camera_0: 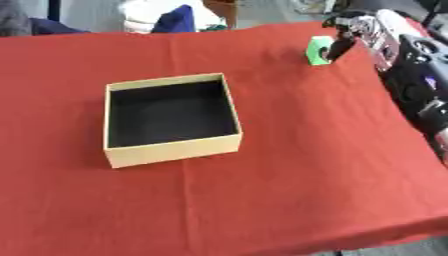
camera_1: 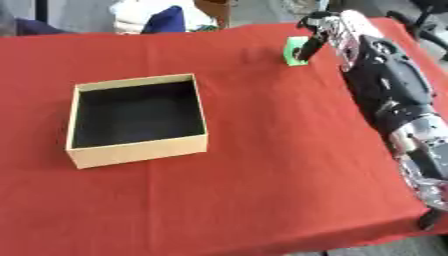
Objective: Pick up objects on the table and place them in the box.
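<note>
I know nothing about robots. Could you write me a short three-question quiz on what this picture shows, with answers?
1. True or false: the tan cardboard box with the black inside already holds an object.
2. Which hand is at the small green block at the far side of the red tablecloth: A) the left hand, B) the right hand, C) both?
3. Fill in: the box's open top faces ____.

Key
1. False: only its black floor shows.
2. B: the right hand reaches it from the right, fingers curled at the block. The left hand is out of view.
3. Up.
</note>
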Robot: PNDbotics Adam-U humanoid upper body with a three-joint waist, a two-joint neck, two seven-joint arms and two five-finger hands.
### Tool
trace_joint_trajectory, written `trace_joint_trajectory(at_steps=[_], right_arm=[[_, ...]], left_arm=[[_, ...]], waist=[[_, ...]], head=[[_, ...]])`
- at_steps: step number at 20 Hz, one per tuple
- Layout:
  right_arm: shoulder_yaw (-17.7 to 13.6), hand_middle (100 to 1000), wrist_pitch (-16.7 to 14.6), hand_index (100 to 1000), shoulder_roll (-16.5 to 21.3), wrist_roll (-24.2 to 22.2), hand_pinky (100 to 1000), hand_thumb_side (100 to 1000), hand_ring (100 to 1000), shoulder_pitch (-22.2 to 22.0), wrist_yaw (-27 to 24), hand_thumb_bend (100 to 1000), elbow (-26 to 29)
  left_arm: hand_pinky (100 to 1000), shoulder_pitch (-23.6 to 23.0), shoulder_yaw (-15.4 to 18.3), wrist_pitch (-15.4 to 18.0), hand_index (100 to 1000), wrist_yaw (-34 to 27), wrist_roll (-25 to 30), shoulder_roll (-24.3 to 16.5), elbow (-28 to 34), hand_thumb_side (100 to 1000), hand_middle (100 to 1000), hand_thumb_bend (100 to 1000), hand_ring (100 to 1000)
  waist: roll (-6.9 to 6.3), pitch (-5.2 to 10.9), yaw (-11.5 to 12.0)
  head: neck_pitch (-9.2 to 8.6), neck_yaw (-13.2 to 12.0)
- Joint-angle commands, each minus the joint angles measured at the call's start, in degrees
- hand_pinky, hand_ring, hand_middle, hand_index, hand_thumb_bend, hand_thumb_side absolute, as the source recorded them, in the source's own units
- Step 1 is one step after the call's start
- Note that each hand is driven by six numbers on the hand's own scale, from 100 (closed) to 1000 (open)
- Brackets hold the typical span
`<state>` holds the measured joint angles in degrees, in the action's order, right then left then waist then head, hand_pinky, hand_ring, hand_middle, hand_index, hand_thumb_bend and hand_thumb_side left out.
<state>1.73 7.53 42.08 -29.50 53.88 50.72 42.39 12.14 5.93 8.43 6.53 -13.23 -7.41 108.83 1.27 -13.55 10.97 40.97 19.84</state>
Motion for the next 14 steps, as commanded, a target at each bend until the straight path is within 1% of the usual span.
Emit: trace_joint_trajectory(at_steps=[1,14], right_arm=[[-0.71,1000,0.07,1000,2.44,0.48,835,168,910,1.06,-0.47,100,0.45],[-1.12,1000,0.41,1000,2.85,1.30,834,163,908,1.00,-0.53,101,0.13]], left_arm=[[635,0.82,0.11,0.08,704,-0.20,0.17,-0.23,0.95,113,633,100,825],[635,1.04,0.09,0.08,704,-0.24,0.22,-0.16,1.07,112,633,100,826]], waist=[[-0.05,0.70,0.14],[-0.12,-0.23,0.79]], head=[[-0.53,0.01],[-0.73,-0.29]])
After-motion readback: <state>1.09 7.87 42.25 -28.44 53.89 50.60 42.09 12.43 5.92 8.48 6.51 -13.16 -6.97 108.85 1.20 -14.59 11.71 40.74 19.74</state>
